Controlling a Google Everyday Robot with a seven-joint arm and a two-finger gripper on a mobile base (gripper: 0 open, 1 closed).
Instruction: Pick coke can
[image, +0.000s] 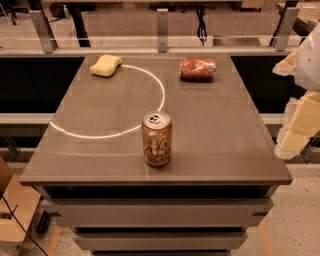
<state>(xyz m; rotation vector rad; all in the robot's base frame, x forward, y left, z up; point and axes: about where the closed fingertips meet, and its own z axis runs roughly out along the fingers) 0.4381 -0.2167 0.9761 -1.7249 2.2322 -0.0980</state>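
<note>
Grey tabletop (100, 150) carries the coke can (197, 69), lying on its side well apart from the claw (296, 122) and untouched. A tan can (156, 138) stands upright nearer the claw, and a sponge (105, 65) lies farthest. The claw hangs off the tabletop's edge, probably before reaching; it is spread open.

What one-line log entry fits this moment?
gripper: beyond table right edge | coke can: on side, far right, untouched | tan can: upright, front

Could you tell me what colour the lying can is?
The coke can is red with pale markings, camera view; end effector at right edge.
</note>
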